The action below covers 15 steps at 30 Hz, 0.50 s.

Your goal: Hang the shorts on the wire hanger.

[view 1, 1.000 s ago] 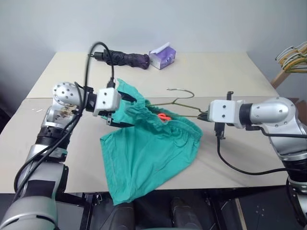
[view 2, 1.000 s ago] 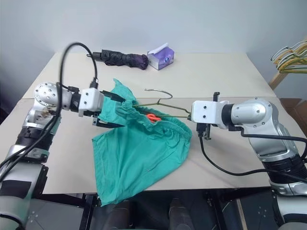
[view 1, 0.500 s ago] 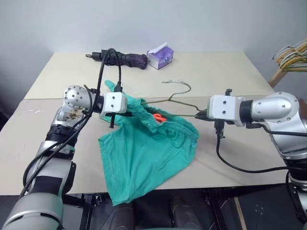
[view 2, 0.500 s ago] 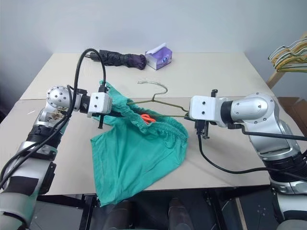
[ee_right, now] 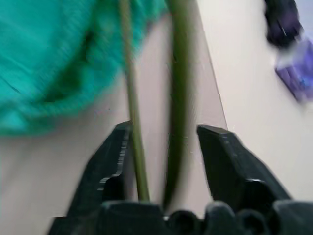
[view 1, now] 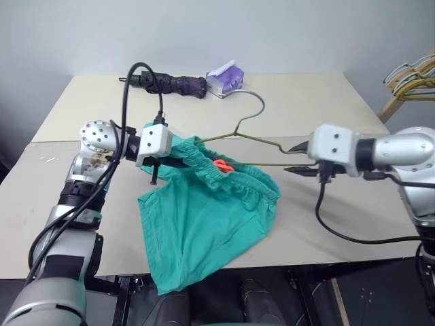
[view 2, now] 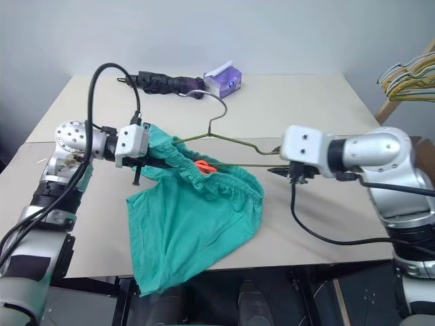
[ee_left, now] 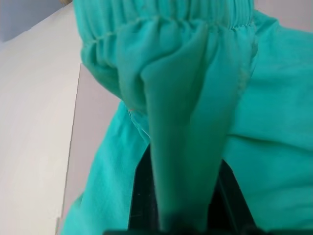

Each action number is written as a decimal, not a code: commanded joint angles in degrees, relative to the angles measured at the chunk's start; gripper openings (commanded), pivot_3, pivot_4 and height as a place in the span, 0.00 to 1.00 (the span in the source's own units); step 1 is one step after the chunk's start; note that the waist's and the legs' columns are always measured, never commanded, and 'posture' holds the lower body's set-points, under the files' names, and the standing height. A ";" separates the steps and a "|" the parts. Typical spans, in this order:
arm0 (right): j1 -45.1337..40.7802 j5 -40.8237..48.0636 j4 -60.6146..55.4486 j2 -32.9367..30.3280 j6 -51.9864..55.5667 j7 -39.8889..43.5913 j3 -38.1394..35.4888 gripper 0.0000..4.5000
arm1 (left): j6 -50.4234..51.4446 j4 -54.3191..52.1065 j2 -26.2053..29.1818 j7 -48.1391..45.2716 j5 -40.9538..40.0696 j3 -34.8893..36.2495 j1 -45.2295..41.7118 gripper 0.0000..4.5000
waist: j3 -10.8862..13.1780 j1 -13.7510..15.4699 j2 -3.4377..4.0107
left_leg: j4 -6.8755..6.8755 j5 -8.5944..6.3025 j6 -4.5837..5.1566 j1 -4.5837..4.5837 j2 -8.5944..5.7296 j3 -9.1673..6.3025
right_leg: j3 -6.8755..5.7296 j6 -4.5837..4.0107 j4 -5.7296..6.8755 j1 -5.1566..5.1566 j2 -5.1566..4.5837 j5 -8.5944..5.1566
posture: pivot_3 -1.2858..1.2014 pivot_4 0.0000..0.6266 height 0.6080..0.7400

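Above the table (view 1: pixel 326 102), the left gripper (view 1: pixel 178 161) pinches the shorts (view 1: pixel 211 217) at their nine-o'clock waistband while the right gripper (view 1: pixel 296 158) (fingers spread) straddles the wire hanger (view 1: pixel 255 136) at three o'clock.

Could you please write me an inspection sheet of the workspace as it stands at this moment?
Surface: beige table, seam running across it.
Job's things: shorts are held up by the waistband over the table, lower edge hanging over the near side; wire hanger passes through the waistband, hook raised toward the far side.
Clutter: folded dark umbrella and purple tissue box at the far edge.
Grippers: left tool shut on the waistband; right tool open, the hanger's wires between its fingers.
Cables: black cable loops above the left arm; another hangs under the right arm.
Surroundings: bunch of hangers beyond the table's right side, grey wall behind.
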 commanded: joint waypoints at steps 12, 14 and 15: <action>22.01 19.22 -10.44 7.90 15.23 -5.44 -12.48 1.00 | 6.25 -6.67 1.79 3.45 -2.97 3.77 2.39 0.00 | 0.01 -0.11 -0.01 | 0.08 0.00 0.01 0.03 0.00 -0.04 | 0.00 0.18 0.02 0.09 0.01 -0.10 | 0.51 0.20 1.00; 22.24 19.56 -12.40 12.31 18.34 -11.40 -10.45 1.00 | 7.02 -7.61 1.67 3.96 -3.25 3.88 2.89 0.00 | 0.01 -0.37 -0.01 | 0.09 0.00 0.01 0.12 0.02 -0.03 | 0.02 0.38 0.06 0.11 0.04 -0.22 | 0.51 0.20 1.00; 21.98 19.47 -12.95 14.41 19.52 -13.89 -9.39 1.00 | 7.14 -7.94 1.71 4.10 -3.27 3.85 3.16 0.00 | 0.01 -0.47 -0.01 | 0.09 0.00 0.01 0.16 0.04 -0.03 | 0.03 0.38 0.09 0.12 0.07 -0.22 | 0.51 0.19 1.00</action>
